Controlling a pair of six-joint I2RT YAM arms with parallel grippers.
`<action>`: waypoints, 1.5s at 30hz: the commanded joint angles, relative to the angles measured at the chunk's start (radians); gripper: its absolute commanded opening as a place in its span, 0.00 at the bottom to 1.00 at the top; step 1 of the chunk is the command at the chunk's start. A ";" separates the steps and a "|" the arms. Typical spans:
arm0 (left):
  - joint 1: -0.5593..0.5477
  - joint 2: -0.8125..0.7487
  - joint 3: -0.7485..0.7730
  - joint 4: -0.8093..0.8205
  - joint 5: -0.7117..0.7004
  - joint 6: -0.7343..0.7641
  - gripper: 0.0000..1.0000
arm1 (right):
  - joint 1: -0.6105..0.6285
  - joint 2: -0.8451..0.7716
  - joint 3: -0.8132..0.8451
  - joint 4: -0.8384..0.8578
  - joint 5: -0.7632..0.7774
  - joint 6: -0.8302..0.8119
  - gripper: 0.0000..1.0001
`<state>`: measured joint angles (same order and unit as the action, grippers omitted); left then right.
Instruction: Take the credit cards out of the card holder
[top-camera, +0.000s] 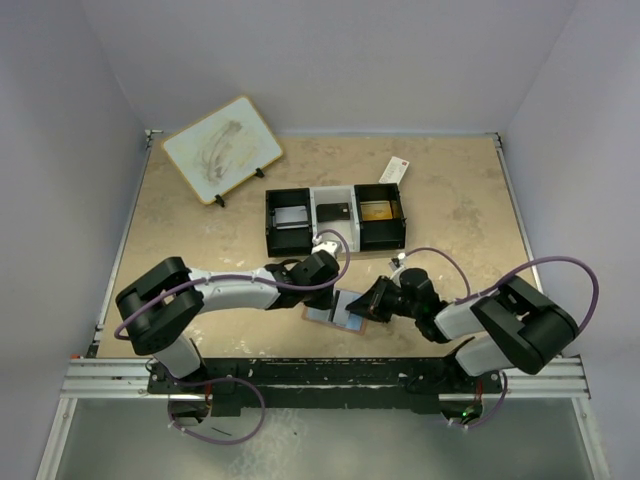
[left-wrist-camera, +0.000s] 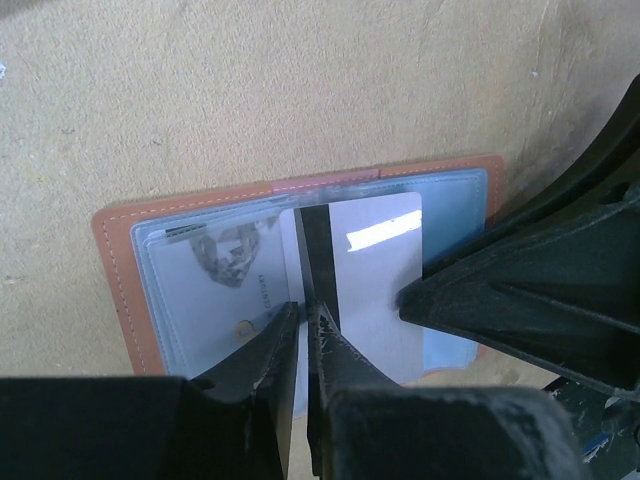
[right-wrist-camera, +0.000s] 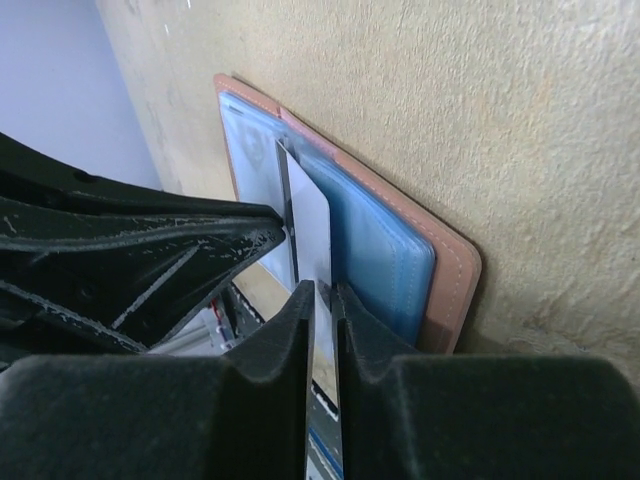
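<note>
L fingers (left-wrist-camera: 318, 325) & R fingers (right-wrist-camera: 308, 300) both pinch pale striped credit card (left-wrist-camera: 372, 275) atop open card holder (left-wrist-camera: 113, 285).

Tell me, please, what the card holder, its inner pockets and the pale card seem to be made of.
Card holder: looks like leather or a leather imitation, matte salmon-tan, with a stitched seam along its edge. Pockets: thin clear plastic, glossy and bluish; print shows through them. Credit card: probably stiff plastic, smooth pale grey with a dark stripe and a glare patch.
</note>
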<state>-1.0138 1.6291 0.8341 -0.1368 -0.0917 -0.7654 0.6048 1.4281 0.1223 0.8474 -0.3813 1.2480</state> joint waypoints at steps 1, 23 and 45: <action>-0.015 0.026 0.002 -0.055 -0.009 0.008 0.05 | -0.002 0.026 -0.003 0.074 0.061 0.032 0.17; -0.016 0.000 0.000 -0.075 -0.070 -0.019 0.03 | 0.039 0.135 0.032 0.187 -0.015 0.003 0.21; -0.002 -0.259 0.016 -0.209 -0.315 -0.025 0.24 | 0.056 -0.762 0.065 -0.590 0.397 -0.169 0.00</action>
<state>-1.0279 1.4776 0.8207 -0.2832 -0.2794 -0.7933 0.6567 0.8597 0.1516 0.4397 -0.1337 1.2034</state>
